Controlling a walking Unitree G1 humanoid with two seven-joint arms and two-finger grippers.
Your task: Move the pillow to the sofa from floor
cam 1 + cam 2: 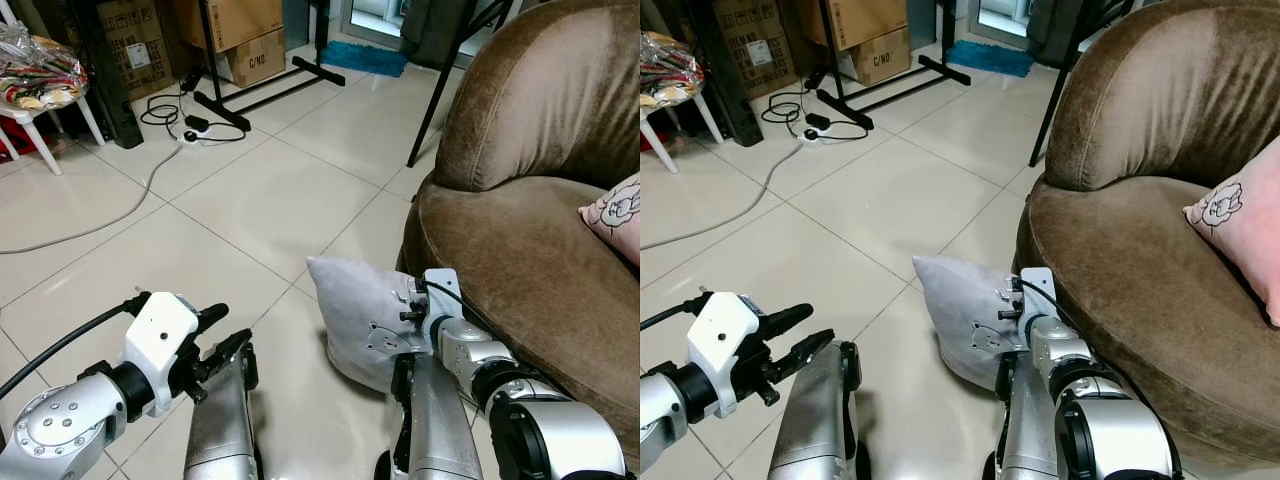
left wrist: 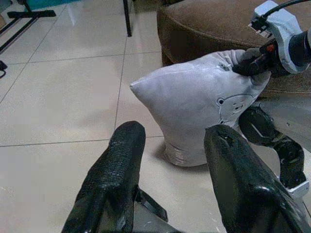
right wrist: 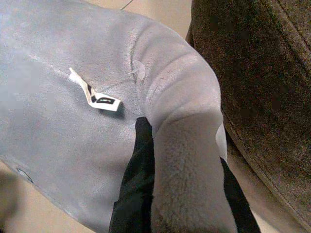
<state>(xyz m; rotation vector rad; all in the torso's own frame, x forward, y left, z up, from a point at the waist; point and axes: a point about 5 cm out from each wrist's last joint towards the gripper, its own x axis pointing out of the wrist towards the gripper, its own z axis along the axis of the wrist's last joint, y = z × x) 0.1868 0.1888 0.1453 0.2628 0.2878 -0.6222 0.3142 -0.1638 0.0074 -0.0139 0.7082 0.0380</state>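
Note:
A grey pillow [image 1: 352, 312] stands on the tiled floor, leaning against the front of the brown sofa [image 1: 520, 250]. My right gripper [image 2: 250, 65] is shut on the pillow's upper edge on the sofa side. In the right wrist view a fold of grey fabric [image 3: 187, 160] is pinched between the black fingers [image 3: 136, 184]. My left gripper [image 1: 225, 335] is open with nothing between its fingers. It hovers well above the floor, left of the pillow and apart from it; the left wrist view looks at the pillow [image 2: 194, 107] between the two fingers [image 2: 116, 170].
A pink pillow [image 1: 615, 215] lies on the sofa seat at the right. Farther back are a black stand's legs [image 1: 270, 85], a power strip with cables [image 1: 190, 125], cardboard boxes [image 1: 250, 50], a white chair with bags [image 1: 35, 80] and a blue mat [image 1: 365, 57].

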